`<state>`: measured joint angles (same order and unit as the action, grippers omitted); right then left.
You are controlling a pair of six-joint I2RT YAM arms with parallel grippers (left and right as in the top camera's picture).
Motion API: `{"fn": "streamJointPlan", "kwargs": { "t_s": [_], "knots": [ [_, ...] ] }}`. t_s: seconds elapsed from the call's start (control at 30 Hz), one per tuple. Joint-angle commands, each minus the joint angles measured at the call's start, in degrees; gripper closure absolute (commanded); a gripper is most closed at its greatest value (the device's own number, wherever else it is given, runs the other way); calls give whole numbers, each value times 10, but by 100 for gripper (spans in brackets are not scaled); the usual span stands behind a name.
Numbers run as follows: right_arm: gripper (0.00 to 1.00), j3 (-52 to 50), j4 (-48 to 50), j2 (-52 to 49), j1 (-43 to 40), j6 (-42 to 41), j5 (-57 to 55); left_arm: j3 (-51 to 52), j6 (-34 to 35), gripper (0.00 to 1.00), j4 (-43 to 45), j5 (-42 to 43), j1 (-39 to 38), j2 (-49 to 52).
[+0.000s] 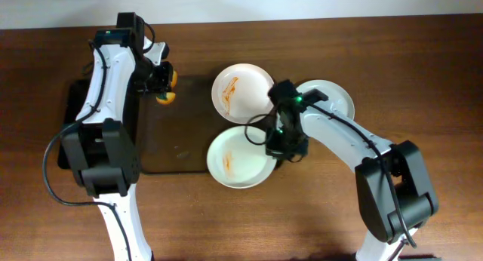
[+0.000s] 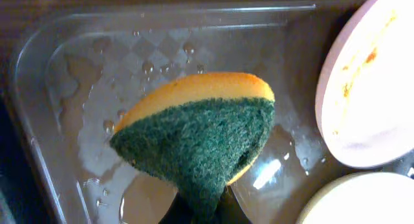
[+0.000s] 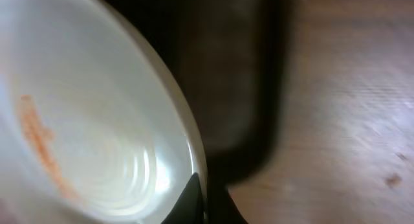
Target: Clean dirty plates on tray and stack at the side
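My left gripper (image 1: 163,81) is shut on a yellow-and-green sponge (image 2: 200,130), held over the far left corner of the dark clear tray (image 1: 177,151). A white plate with orange smears (image 1: 240,91) sits at the tray's far right; it also shows in the left wrist view (image 2: 372,88). My right gripper (image 1: 278,144) is shut on the rim of a second white dirty plate (image 1: 238,159) at the tray's near right edge; its orange streak shows in the right wrist view (image 3: 84,140). A third white plate (image 1: 332,99) lies on the table to the right, partly under the right arm.
The tray floor (image 2: 97,88) is wet with water drops. A black object (image 1: 72,110) lies left of the tray under the left arm. The wooden table (image 1: 423,80) stretches around on all sides.
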<state>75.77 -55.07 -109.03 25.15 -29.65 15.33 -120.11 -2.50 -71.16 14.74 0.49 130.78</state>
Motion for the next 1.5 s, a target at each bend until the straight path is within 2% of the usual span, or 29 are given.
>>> {"fn": "streamJointPlan", "kwargs": {
  "t_s": [0.0,0.07,0.23,0.33,0.47,0.63,0.67,0.7,0.73,0.77,0.8,0.93,1.03,1.17,1.27,1.4,1.47],
  "knots": [
    [96,30,77,-3,61,-20,-27,-65,-3,99,-40,2,22,-3],
    [96,30,122,-8,94,-75,-79,-80,-1,99,-50,2,32,-3],
    [96,30,236,-63,146,-180,-113,-81,34,99,-74,-9,38,-3],
    [96,31,270,-85,147,-189,-104,-81,60,99,-93,-48,38,-10],
    [96,31,290,-94,146,-189,-100,-81,77,99,-97,-88,23,-74],
    [95,31,301,-107,146,-189,-87,-78,113,99,-117,-168,-36,-155],
    [90,31,301,-107,146,-188,-87,-71,126,99,-117,-177,-49,-160],
    [77,31,301,-107,146,-186,-85,-65,135,99,-116,-188,-56,-160],
    [71,31,301,-107,146,-181,-85,-58,143,99,-116,-199,-61,-160],
    [59,37,300,-107,144,-169,-83,-46,152,99,-116,-206,-66,-160],
    [51,45,299,-107,139,-152,-74,-25,164,99,-116,-206,-70,-160],
    [50,62,287,-107,125,-110,-48,75,197,99,-80,-205,-72,-174],
    [54,62,288,-107,122,-96,-35,211,207,99,9,-203,-84,-234],
    [67,62,311,-114,119,-96,-11,348,214,99,103,-184,-86,-282],
    [73,62,321,-133,103,-96,38,409,213,99,166,-130,-86,-282],
    [92,62,335,-143,94,-96,61,460,213,99,210,-124,-86,-282],
    [96,62,337,-142,94,-98,62,472,213,99,220,-129,-86,-282]
  ]
}}
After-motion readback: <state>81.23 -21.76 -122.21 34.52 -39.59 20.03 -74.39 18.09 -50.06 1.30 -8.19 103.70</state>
